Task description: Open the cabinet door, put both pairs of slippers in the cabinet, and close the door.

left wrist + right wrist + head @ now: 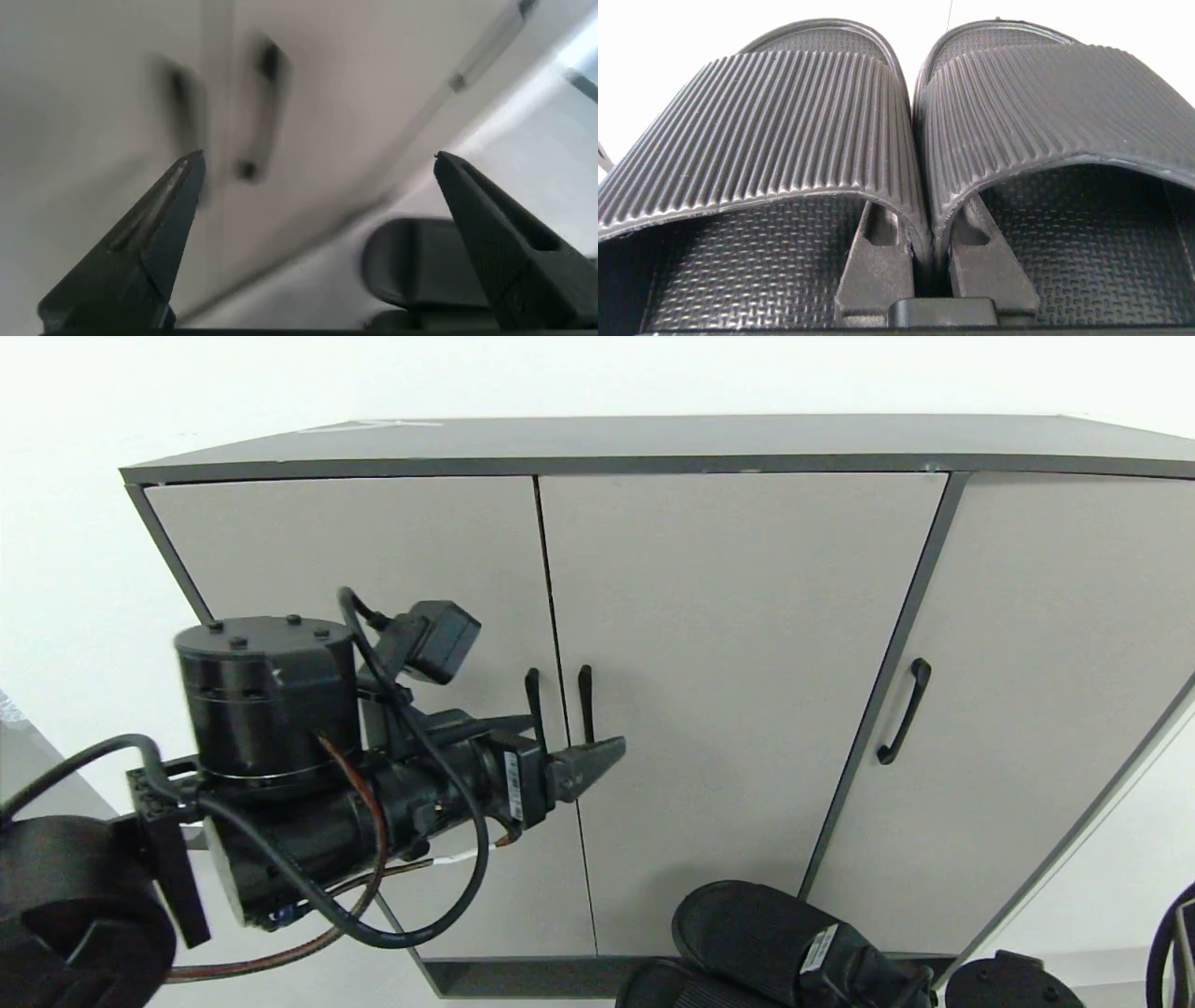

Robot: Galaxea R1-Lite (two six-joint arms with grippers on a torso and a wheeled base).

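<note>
Cabinet [728, 709] was inspected with all doors [738, 644] shut, seams flush; no slipper was inside it. Left pincer [318, 163] was released, its fingers [163, 238] spread wide and grasping nothing; it hung in front of the cabinet face, level with the middle seam. Two handles [585, 700] stood upright just beyond its tips, one on each side of that seam; whether the tips touched them could not be told. A third handle [904, 711] sat well off toward the right-arm side of this pincer. Right pincer [929, 266] was clenched on the black slippers [775, 121], one finger under each strap, pinching the two adjoining inner walls together; the pair [747, 919] lay side by side, toes pointing away from it, in front of the cabinet's lower edge, lower than the left pincer.
</note>
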